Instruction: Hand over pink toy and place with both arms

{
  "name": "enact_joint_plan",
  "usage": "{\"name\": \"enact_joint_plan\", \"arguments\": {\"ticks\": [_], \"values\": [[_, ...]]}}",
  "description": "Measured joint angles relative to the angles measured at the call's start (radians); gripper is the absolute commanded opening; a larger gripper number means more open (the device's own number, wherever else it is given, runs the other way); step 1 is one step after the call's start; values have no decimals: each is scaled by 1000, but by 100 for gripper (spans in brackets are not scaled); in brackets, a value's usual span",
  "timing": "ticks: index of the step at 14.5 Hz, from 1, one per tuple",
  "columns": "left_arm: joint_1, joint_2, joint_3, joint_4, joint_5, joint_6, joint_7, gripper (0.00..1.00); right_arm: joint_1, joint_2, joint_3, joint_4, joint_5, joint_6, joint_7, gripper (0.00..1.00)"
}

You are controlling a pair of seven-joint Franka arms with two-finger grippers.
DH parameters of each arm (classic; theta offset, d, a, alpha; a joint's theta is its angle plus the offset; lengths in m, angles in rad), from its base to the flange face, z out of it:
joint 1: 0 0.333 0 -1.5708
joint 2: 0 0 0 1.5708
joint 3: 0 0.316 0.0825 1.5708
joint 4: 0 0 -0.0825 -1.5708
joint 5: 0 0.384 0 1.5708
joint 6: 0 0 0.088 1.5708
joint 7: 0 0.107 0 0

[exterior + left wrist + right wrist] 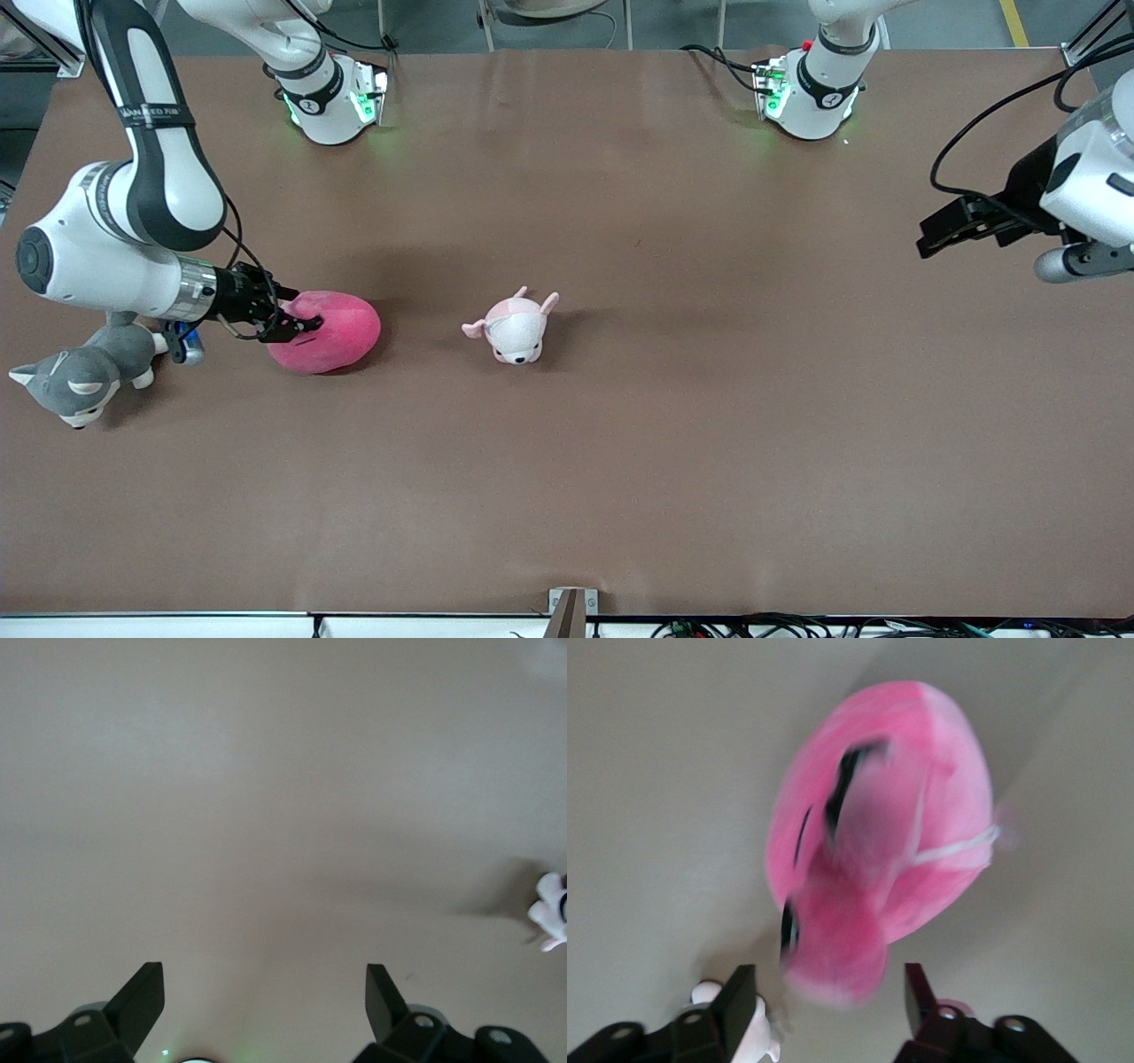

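Observation:
The pink toy (338, 333), a round hot-pink plush, lies on the table toward the right arm's end. In the right wrist view the pink toy (877, 833) shows its lighter patch and black eyes, blurred. My right gripper (299, 324) is at the toy's end that points to the right arm's end of the table. The right gripper (829, 974) is open, its fingers standing apart on either side of the plush's tip without pressing it. My left gripper (926, 239) waits open in the air over the left arm's end of the table; the left gripper (266, 967) holds nothing.
A small pale pink-and-white puppy plush (516, 327) lies mid-table beside the pink toy; the puppy plush (551, 908) shows at the edge of the left wrist view. A grey-and-white husky plush (84, 372) lies under the right forearm. The table (709, 443) is brown.

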Motion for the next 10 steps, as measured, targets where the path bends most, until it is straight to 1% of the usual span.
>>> {"name": "enact_joint_plan", "arguments": {"ticks": [1, 3, 4, 6, 10], "values": [[19, -19, 0, -25, -5, 0, 23, 100, -2, -1, 0, 29, -15, -13, -71, 100], [45, -48, 0, -72, -11, 1, 55, 100, -10, -4, 0, 108, -103, -63, -211, 100], [49, -57, 0, -88, -13, 3, 58, 100, -13, -5, 0, 149, -153, -92, -275, 100], [50, -70, 0, -105, -19, 7, 58, 100, -15, -7, 0, 219, -225, -134, -405, 100], [83, -118, 1, -155, -53, 36, 119, 100, -35, -7, 0, 304, -354, -168, -674, 100]]}}
